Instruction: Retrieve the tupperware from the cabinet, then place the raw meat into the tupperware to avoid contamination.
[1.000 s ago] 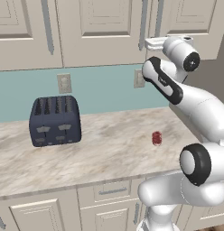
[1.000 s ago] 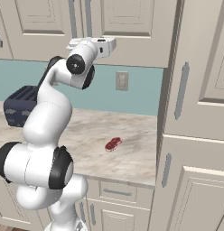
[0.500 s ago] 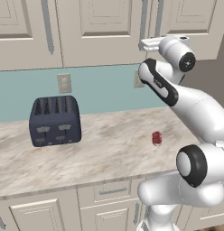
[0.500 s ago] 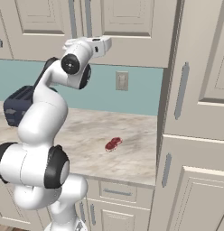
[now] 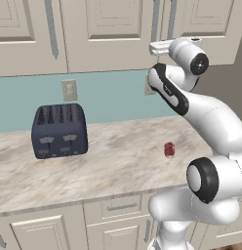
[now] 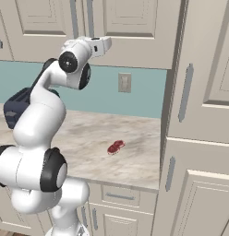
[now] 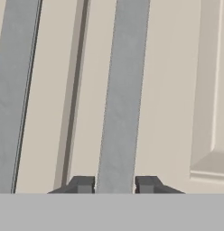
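Cabinet [image 5: 108, 34] doors closed above counter [image 5: 113, 171]. Dark blue toaster [image 5: 59, 131] on counter at left. Gripper [image 7: 114, 184] raised at cabinet front, fingers narrowly spaced either side of a vertical grey handle [image 7: 123, 94]; contact not discernible. Raw meat [image 6: 116, 147] lying on counter, well below gripper.

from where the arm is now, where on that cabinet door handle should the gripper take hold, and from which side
Take the long vertical grey bar handle on its straight shaft, coming square on from the front of the closed cabinet door. The bar is narrow and runs upright, so one finger goes on each side. The gripper already straddles it that way.
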